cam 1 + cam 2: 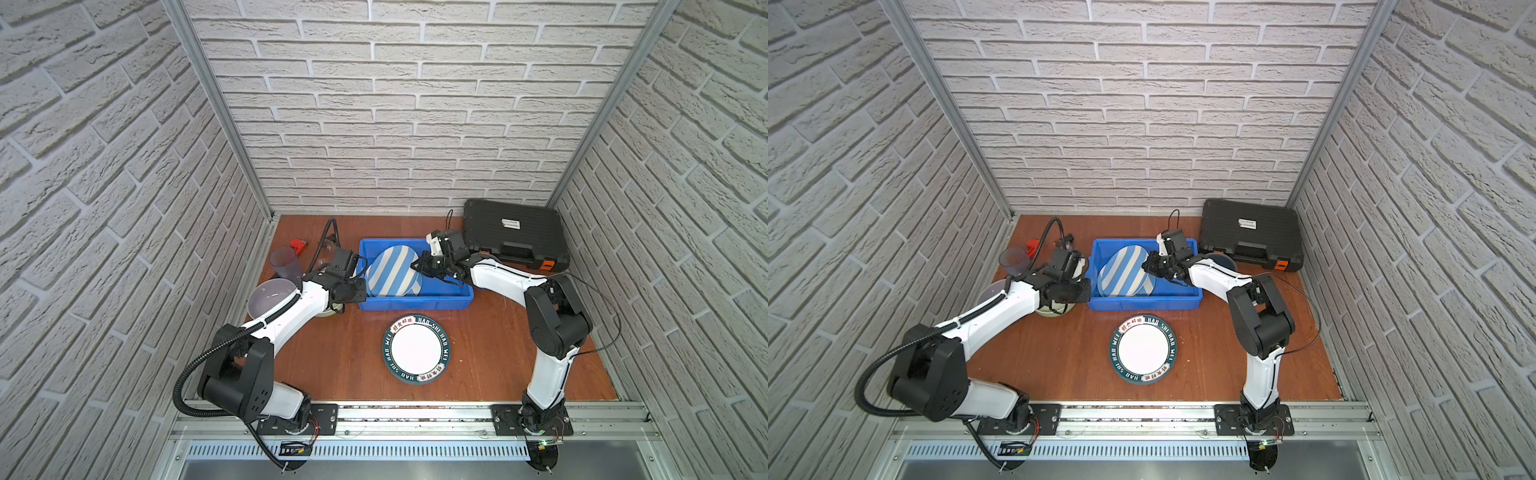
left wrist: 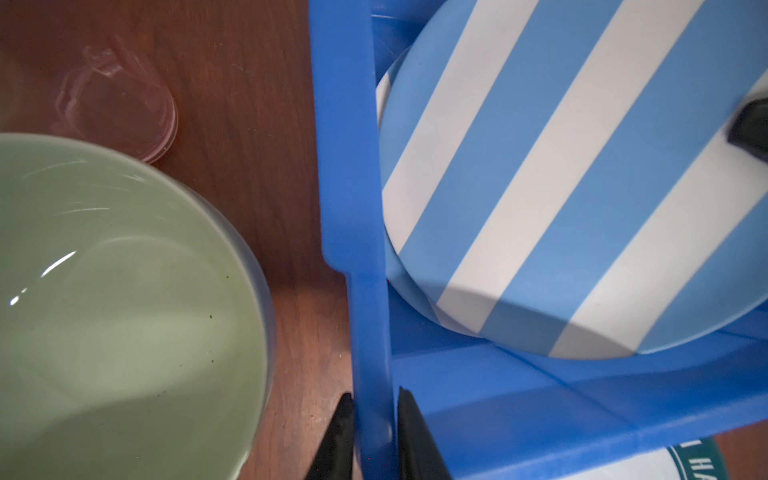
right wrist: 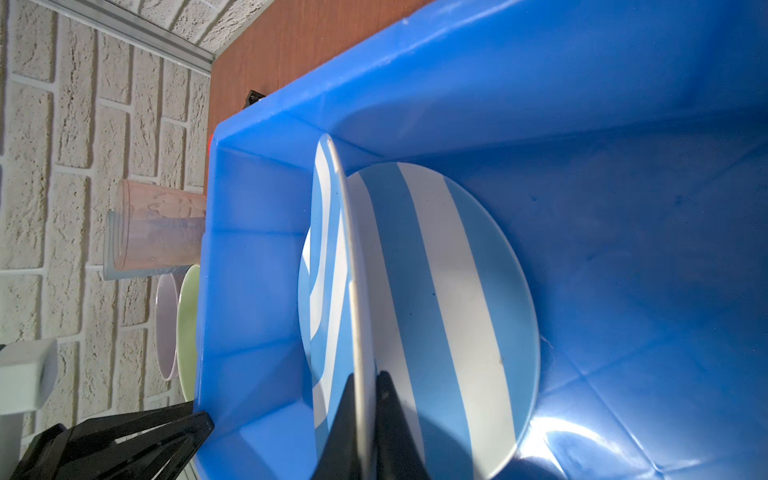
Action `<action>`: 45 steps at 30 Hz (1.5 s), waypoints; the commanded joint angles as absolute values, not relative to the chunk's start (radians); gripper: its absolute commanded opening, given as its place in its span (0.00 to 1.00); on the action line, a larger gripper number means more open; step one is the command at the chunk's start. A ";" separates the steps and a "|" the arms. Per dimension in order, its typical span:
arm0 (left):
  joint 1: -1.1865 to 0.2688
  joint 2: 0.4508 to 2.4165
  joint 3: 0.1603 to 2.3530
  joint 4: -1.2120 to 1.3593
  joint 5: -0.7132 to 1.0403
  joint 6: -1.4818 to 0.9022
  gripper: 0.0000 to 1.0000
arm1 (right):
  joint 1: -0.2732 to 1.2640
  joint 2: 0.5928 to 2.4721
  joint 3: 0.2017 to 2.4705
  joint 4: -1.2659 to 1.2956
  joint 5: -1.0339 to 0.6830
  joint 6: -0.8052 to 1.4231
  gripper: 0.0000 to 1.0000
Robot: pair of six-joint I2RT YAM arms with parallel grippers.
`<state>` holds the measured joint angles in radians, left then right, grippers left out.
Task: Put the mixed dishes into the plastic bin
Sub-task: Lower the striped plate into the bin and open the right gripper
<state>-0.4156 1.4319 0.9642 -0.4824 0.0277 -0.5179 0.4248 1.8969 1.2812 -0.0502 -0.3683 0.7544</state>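
The right gripper point(image 3: 365, 399) is clamped on the rim of the striped plate point(image 1: 392, 272), one finger on each face. The plate stands tilted on edge inside the bin point(image 1: 415, 302), in the bin's left half, at the centre of both top views.

The left gripper point(image 2: 376, 428) pinches the bin's left wall near its lower-left corner in a top view, one finger outside and one inside. The plate lies just beyond those jaws and does not touch them. From above, that gripper is mostly buried under its own wrist.

The green bowl point(image 2: 124, 311) sits just beside the bin and is largely covered by the left arm in the top views. The lavender bowl point(image 1: 270, 297) to its left is half hidden too. A tumbler point(image 2: 120, 104) near the green bowl is only a blur. The teal plate point(image 1: 417, 348) lies flat on the table, below the bin in frame.
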 commanded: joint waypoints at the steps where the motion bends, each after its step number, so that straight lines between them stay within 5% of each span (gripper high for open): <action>1: -0.410 1.445 0.993 -0.449 0.047 -0.522 0.20 | 0.433 1.900 1.290 0.024 -0.405 0.767 0.08; 14: -0.410 1.430 1.004 -0.459 0.051 -0.523 0.19 | 0.434 1.917 1.297 -0.063 -0.369 0.697 0.26; 45: -0.411 1.420 1.014 -0.470 0.063 -0.518 0.20 | 0.462 2.026 1.403 -0.302 -0.215 0.552 0.47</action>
<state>-0.4141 1.4338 0.9829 -0.4934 0.0429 -0.5198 0.4484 2.0178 1.3769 -0.2962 -0.2317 0.5709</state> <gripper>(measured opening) 0.198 0.474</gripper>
